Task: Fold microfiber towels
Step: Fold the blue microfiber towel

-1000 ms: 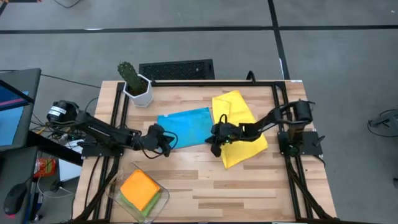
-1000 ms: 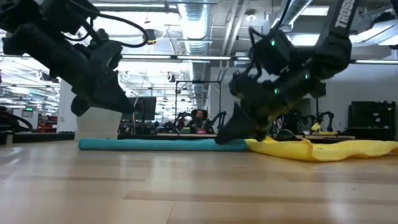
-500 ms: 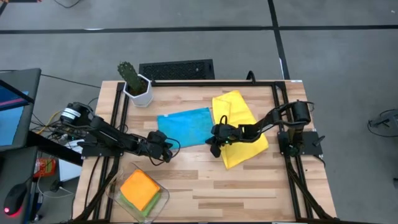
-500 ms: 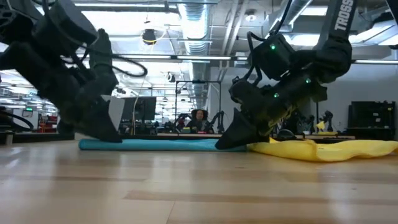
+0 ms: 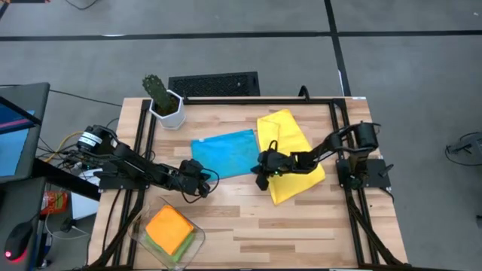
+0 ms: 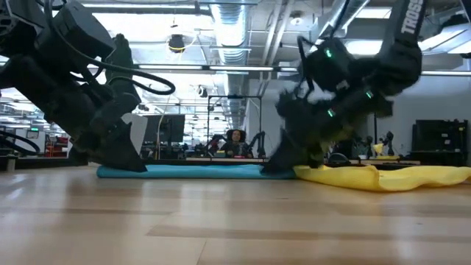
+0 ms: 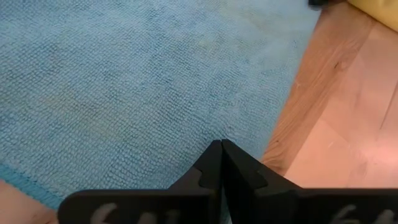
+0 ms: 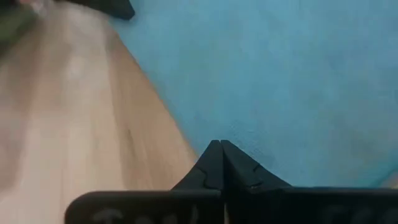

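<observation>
The light blue towel [image 5: 226, 153] lies flat on the table and shows as a thin strip in the low view [image 6: 199, 171]. My left gripper [image 5: 202, 181] is down at its near left corner, and my right gripper [image 5: 261, 177] is down at its near right corner. Both have their fingers shut at the cloth. The yellow towel [image 5: 290, 154] lies flat to the right, partly under my right arm. The orange towel [image 5: 169, 226] sits folded on the green towel [image 5: 179, 252] in a clear bin. My left gripper has its shut fingertips [image 7: 221, 149] on the blue towel's near left corner area [image 7: 186, 124], slanting down from the table's left. The fingers hide the pinch itself. The towel lies flat on the table. My right gripper has its shut fingertips [image 8: 219, 148] on the blue towel close to its near edge [image 8: 186, 134], at the right corner, slanting down from the table's right. The fingers hide the pinch itself. The cloth lies flat.
A green cactus in a white pot [image 5: 163, 102] stands at the far left corner. The clear bin [image 5: 147, 218] stands at the near left. Bare wood [image 5: 301, 226] lies along the near right part of the table.
My left gripper has come down from above the table onto the blue towel's near left corner, moving a little toward the near edge. My right gripper has stayed low at the near right corner.
</observation>
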